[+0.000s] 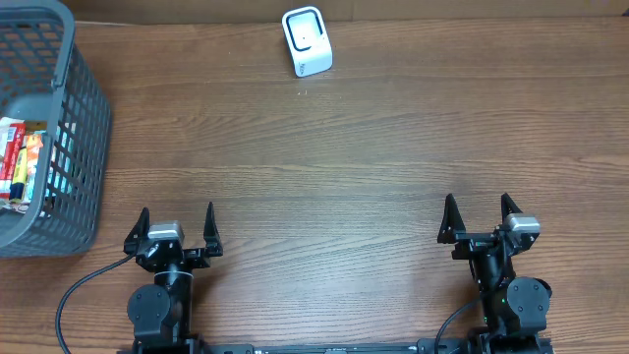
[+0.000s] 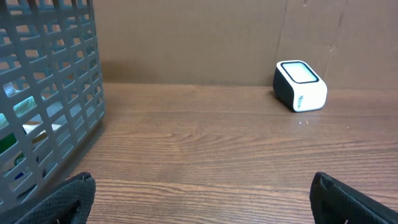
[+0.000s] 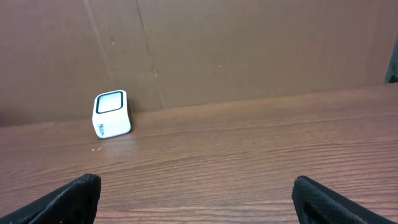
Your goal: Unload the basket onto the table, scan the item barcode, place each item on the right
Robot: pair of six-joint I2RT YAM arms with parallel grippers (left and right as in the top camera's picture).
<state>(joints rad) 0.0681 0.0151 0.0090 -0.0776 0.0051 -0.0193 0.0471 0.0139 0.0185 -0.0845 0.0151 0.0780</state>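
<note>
A small white barcode scanner (image 1: 307, 40) with a dark-rimmed window stands at the far middle of the wooden table; it also shows as the scanner (image 2: 300, 85) in the left wrist view and the scanner (image 3: 111, 114) in the right wrist view. Colourful packaged items (image 1: 22, 157) lie inside a grey plastic basket (image 1: 74, 157) at the left edge. My left gripper (image 1: 176, 228) rests open at the near left, nothing between its fingers. My right gripper (image 1: 478, 214) rests open at the near right, also holding nothing. Both are far from the scanner and the basket's items.
The basket's lattice wall (image 2: 56, 93) fills the left of the left wrist view. A brown cardboard wall (image 3: 249, 43) stands behind the table's far edge. Bare wood (image 1: 324, 187) lies between the grippers and the scanner.
</note>
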